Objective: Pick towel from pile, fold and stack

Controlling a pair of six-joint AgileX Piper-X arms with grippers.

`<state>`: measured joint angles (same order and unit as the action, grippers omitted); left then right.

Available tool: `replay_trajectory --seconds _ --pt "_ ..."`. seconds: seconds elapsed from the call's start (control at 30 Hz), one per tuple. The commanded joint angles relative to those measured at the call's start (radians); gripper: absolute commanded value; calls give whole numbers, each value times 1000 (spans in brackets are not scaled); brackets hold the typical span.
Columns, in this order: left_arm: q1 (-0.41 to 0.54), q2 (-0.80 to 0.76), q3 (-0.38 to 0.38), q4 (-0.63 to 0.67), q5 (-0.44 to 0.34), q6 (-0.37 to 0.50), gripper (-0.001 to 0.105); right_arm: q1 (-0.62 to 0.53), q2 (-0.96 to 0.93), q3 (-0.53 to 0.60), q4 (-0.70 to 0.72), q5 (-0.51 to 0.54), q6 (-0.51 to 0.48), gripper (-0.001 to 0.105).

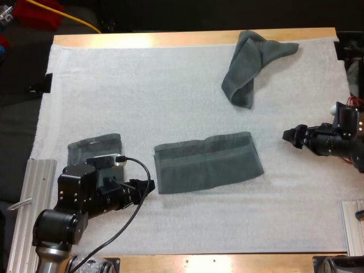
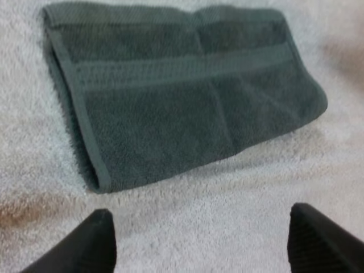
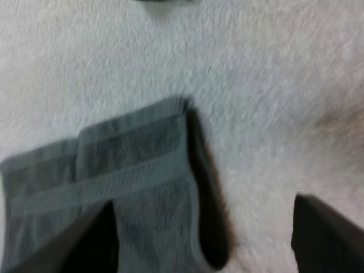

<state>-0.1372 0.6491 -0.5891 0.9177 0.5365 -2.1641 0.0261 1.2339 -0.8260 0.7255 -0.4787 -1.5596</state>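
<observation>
– Listing cloth first. Item one?
– Folded towel point(image 1: 207, 162), dark grey-green terry with a flat woven band along its length and a hemmed edge. Oblong, lying flat at the middle of the white mat point(image 1: 142, 85), slightly skewed to the mat's near edge. One crease runs across it.
– Item two?
– Crumpled towel point(image 1: 250, 65), same cloth, bunched into a bent, drooping shape near the mat's far right corner. One end points to the right edge.
– Item three?
– Second folded towel point(image 1: 94, 148), same cloth, by the mat's left edge, partly hidden by the left arm.
– Support?
– Mat: soft, fuzzy, pale. It covers the wooden table point(image 1: 170, 38), whose bare board shows along the far edge.
– Left gripper point(image 1: 147, 190)?
– Arm is held well above the table near the mat's near left corner, pointing right at the folded towel's short end. Black fingers point(image 2: 102, 239) stand wide apart, clear of the cloth, over bare mat just short of the towel's hem.
– Right gripper point(image 1: 289, 138)?
– Reaches in from the right edge, aimed left, well apart from the folded towel. Fingers point(image 3: 318, 233) spread wide, holding nothing.
</observation>
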Motion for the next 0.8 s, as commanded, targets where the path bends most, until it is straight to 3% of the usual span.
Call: replay_trajectory --seconds 0.0,0.77 --pt "1 -5 -7 0 6 1 62 -4 23 -10 -18 -42 -14 63" --pt "1 -5 -7 -4 68 1 62 -3 386 -12 -155 -162 -113 63"
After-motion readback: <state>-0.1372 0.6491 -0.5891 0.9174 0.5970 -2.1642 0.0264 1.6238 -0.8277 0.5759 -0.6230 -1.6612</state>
